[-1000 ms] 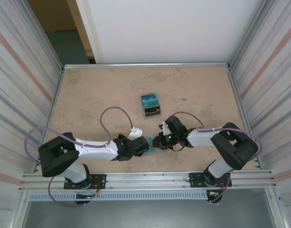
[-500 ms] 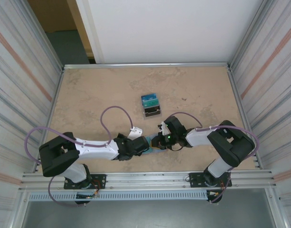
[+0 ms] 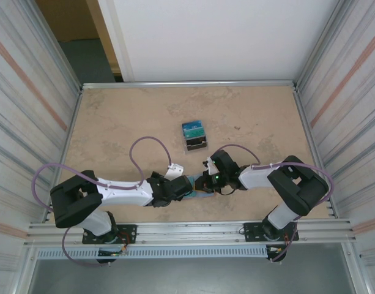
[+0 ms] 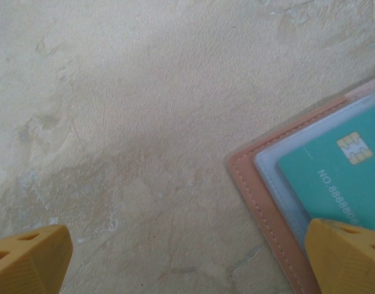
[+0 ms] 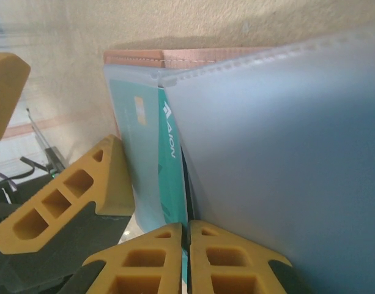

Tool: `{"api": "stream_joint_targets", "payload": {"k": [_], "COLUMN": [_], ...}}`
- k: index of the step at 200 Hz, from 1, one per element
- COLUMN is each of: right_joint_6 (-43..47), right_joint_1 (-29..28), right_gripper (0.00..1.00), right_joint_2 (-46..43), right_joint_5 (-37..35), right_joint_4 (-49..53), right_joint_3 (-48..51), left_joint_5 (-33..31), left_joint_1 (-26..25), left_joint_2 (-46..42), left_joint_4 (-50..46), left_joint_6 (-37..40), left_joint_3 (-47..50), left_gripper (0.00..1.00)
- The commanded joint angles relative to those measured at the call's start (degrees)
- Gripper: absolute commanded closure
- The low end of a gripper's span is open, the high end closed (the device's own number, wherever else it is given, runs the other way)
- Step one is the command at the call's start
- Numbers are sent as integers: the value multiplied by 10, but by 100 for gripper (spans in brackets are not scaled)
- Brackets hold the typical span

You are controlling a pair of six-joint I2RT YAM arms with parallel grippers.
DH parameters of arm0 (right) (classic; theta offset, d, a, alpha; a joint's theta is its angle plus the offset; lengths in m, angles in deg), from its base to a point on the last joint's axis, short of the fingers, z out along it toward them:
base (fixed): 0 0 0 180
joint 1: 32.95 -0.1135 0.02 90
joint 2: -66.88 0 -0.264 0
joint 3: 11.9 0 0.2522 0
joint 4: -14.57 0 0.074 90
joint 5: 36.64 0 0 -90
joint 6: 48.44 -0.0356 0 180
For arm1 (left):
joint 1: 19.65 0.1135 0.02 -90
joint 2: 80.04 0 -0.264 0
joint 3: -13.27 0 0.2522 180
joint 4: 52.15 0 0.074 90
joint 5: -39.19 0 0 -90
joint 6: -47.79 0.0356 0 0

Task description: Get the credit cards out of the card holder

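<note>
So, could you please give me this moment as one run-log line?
left pincer: open, one fingertip over card holder corner | right pincer: shut on teal credit card | holder: open

The card holder (image 3: pixel 197 190) lies open on the tabletop (image 3: pixel 126 122) near its front edge, with the left claw (image 3: pixel 187 185) just at its left and the right claw (image 3: pixel 205 182) just at its right. A credit card (image 4: pixel 340 177) sits inside the holder's sleeve. A tiered stand (image 3: pixel 195 137) stands behind the holder, apart from it, toward the tabletop's middle
</note>
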State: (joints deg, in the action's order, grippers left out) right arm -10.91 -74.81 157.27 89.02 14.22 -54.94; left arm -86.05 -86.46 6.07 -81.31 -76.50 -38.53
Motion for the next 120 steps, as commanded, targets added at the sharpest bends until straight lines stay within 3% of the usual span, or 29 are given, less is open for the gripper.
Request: {"api": "stream_joint_targets", "payload": {"k": [1,24,120], "right_joint_6": [20,29,97], "right_joint_1": [-15,-14,8], "right_gripper": [94,100,100], "right_joint_2": [-15,-31,-91], "right_joint_5": [-10,-27,-99], "right_joint_4": [19,45,209], "right_joint_3": [-18,-19,-50], "left_joint_5": [25,25,25], "left_joint_1": [-3,-4,7], "left_joint_2": [18,16,5], "left_joint_4": [-14,-16,-22], "left_joint_6": [6,2,-7], "left_joint_3": [-3,0,7], "left_gripper": [1,1,1]}}
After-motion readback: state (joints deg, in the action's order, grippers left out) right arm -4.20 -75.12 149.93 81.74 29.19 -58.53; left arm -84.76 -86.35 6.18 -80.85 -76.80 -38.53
